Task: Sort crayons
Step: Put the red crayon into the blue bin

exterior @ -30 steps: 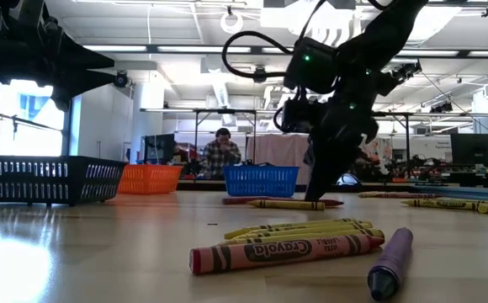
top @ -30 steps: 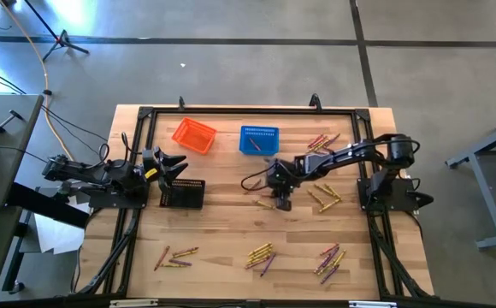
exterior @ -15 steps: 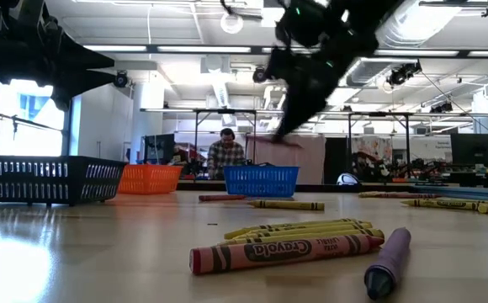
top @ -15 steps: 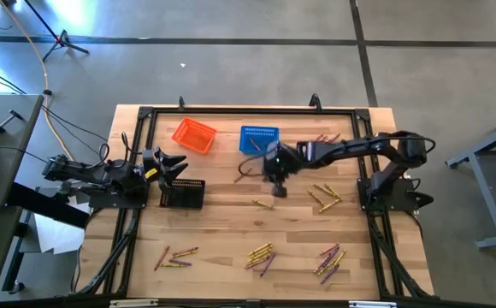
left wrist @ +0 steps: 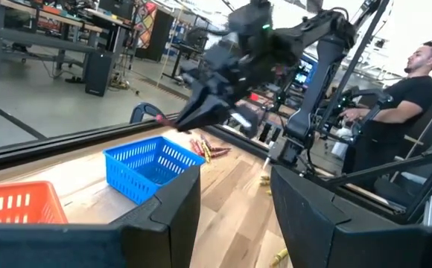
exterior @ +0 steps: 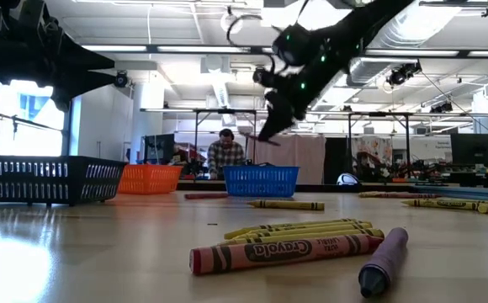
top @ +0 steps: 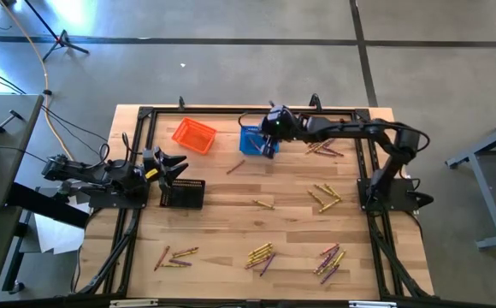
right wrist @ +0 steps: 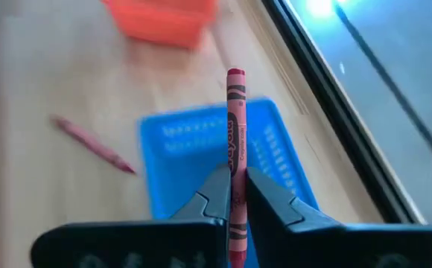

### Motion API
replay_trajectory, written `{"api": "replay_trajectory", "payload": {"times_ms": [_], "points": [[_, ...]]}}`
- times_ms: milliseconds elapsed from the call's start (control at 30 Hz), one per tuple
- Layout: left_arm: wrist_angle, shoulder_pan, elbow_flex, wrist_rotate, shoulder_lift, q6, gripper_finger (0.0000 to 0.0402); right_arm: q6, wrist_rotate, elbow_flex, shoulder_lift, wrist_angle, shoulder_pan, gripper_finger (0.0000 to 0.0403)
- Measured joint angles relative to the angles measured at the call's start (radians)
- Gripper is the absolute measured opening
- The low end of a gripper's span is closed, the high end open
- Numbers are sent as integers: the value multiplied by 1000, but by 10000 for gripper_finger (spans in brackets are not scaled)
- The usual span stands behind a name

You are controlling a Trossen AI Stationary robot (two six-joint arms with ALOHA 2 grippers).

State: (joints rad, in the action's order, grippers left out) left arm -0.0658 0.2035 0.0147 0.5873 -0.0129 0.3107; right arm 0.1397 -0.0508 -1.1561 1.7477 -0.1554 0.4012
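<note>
My right gripper (right wrist: 235, 179) is shut on a red crayon (right wrist: 235, 119) and hangs above the blue basket (top: 256, 135), slanting down; the low view shows it high over the table (exterior: 267, 130). A second red crayon (top: 235, 167) lies on the wood just in front of that basket. More crayons lie in loose groups at the middle (top: 263, 204), the right (top: 325, 195) and along the near edge (top: 261, 255). My left gripper (left wrist: 234, 216) stands open and level at the table's left, beside the black basket (top: 182, 192). My right gripper pinches the red crayon's wrapped body (right wrist: 235, 160) between its two fingers, about halfway along. The crayon lies along the fingers, and its front end sticks out past the fingertips. The fingers slant down from the table's right. The crayon is lifted clear, over the blue basket.
An orange basket (top: 193, 135) stands left of the blue one near the far edge. A black frame rail (top: 248, 110) runs around the table. More crayons lie at the far right (top: 323, 145), near left (top: 175, 257) and near right (top: 329, 261). A person sits beyond the table (exterior: 224, 156).
My right gripper has risen from the middle of the table and swung toward the far edge and the left, ending above the blue basket. It carried the red crayon and tipped from pointing steeply down to slanting. A loose red crayon has shifted leftward on the table.
</note>
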Motion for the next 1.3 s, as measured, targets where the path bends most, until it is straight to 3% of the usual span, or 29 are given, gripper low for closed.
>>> {"api": "replay_trajectory", "payload": {"times_ms": [200, 567, 733, 1000, 1300], "points": [[0, 0, 0, 0, 0, 0, 155, -35, 2, 0, 47, 3, 34, 30], [0, 0, 0, 0, 0, 0, 155, -30, 4, -56, 47, 1, 7, 111], [0, 0, 0, 0, 0, 0, 155, 44, 80, -123, 47, 4, -36, 114], [0, 0, 0, 0, 0, 0, 155, 85, 82, -161, 57, 53, -83, 114], [0, 0, 0, 0, 0, 0, 155, 79, 104, -171, 177, 137, -88, 114]]}}
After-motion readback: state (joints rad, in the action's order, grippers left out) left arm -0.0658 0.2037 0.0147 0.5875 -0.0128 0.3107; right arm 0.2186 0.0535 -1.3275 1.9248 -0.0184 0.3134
